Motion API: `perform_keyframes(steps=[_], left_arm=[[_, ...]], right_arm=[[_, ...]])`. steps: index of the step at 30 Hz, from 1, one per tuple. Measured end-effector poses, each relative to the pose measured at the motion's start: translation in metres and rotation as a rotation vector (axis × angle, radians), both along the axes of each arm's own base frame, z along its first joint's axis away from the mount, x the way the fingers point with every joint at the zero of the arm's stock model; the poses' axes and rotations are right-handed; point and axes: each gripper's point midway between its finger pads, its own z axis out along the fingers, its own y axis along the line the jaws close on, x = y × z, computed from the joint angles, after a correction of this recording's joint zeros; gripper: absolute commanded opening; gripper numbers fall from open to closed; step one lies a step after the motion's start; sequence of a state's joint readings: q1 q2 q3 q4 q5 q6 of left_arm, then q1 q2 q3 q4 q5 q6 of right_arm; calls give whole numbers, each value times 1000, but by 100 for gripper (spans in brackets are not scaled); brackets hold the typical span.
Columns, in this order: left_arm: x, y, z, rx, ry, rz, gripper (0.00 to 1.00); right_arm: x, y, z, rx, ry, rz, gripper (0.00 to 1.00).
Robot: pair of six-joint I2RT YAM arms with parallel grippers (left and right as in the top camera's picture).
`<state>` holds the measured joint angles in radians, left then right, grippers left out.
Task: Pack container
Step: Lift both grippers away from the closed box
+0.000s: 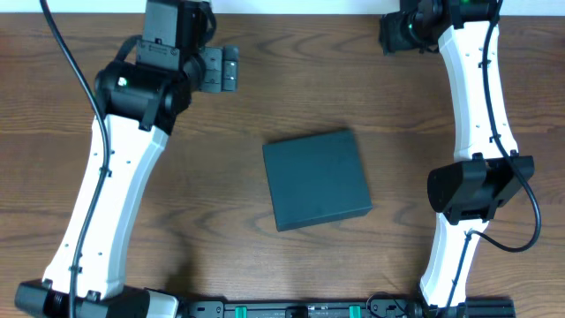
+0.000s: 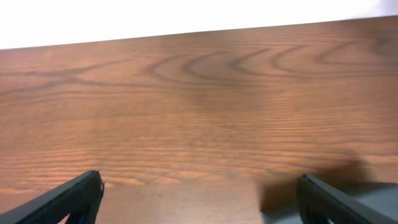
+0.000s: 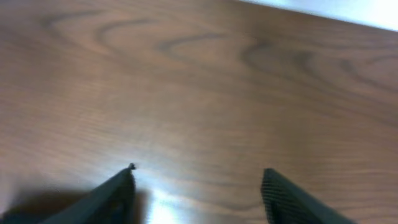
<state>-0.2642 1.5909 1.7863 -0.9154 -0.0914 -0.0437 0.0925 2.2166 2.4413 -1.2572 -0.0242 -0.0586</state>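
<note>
Dark teal matte container [image 1: 317, 179], closed, lying flat.

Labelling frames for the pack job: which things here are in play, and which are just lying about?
Job: box, closed; left claw, open; right claw, open.
Not the job: table; black rail at its near edge.
</note>
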Motion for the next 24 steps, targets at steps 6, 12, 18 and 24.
perform_keyframes(steps=[6, 12, 18, 24], left_arm=[[9, 32, -13, 29, 32, 73, 98], [9, 41, -15, 37, 39, 91, 99], [8, 41, -15, 37, 40, 91, 99], [8, 41, -15, 37, 40, 91, 99]], right_arm=[[11, -13, 6, -64, -53, -49, 99], [11, -17, 7, -83, -55, -61, 99], [11, -18, 7, -86, -55, -64, 99], [11, -18, 7, -86, -56, -64, 99]])
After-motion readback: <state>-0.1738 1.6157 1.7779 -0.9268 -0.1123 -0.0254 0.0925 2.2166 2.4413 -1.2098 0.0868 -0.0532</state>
